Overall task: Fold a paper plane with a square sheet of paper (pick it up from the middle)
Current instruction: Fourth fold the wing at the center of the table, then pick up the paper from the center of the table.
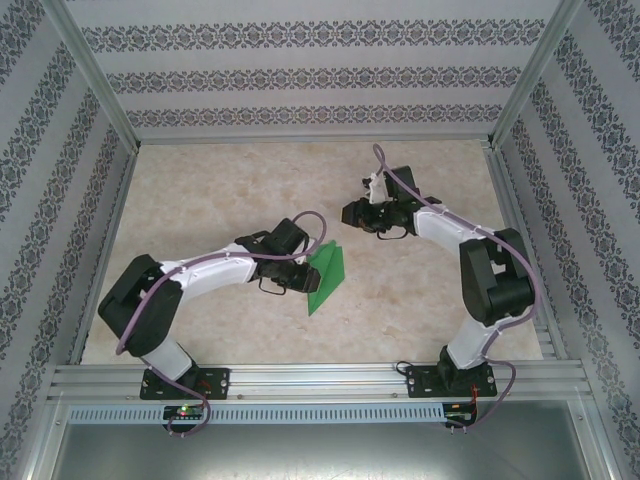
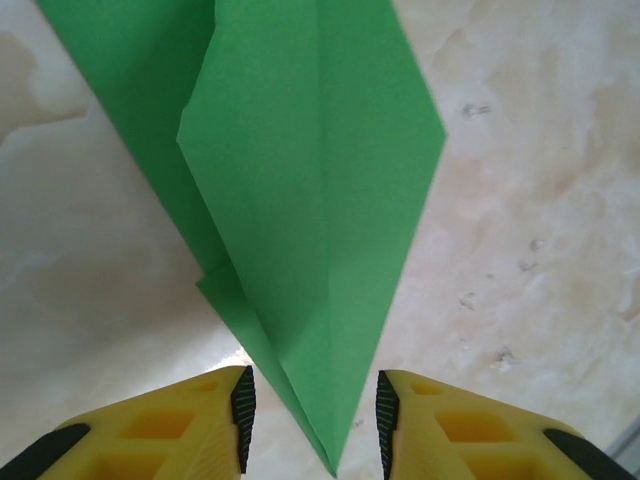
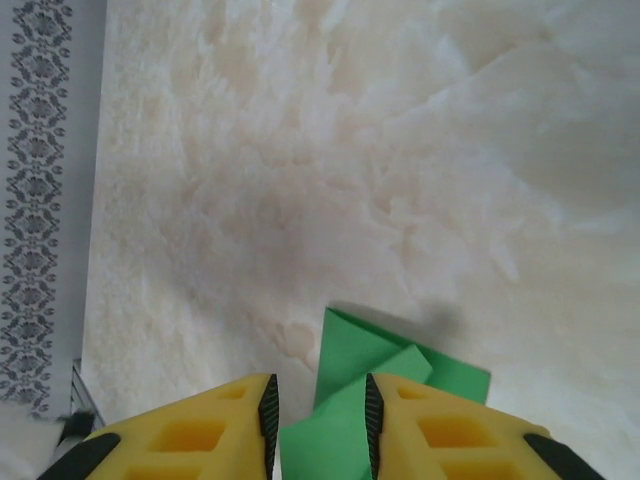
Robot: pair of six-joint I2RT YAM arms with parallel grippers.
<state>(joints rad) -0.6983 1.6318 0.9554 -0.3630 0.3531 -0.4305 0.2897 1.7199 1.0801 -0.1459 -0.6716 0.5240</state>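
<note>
The paper plane (image 1: 326,277) looks fully folded and is laid down. The left gripper (image 2: 313,402) and right gripper (image 3: 319,400) are spread, nothing pinched.

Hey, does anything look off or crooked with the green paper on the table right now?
Slightly. On the paper plane, left wrist view, an under-layer pokes out past the left edge, so the folds don't line up. Nothing looks torn.

1. You've got a beige marble-look tabletop (image 1: 250,180), mottled, with small dark specks.
2. Walls (image 1: 300,75) close it in on three sides: pale, with grey floral bands.
3. Aluminium rails (image 1: 320,378) run along your near edge, perforated strip (image 1: 320,412) just below.
</note>
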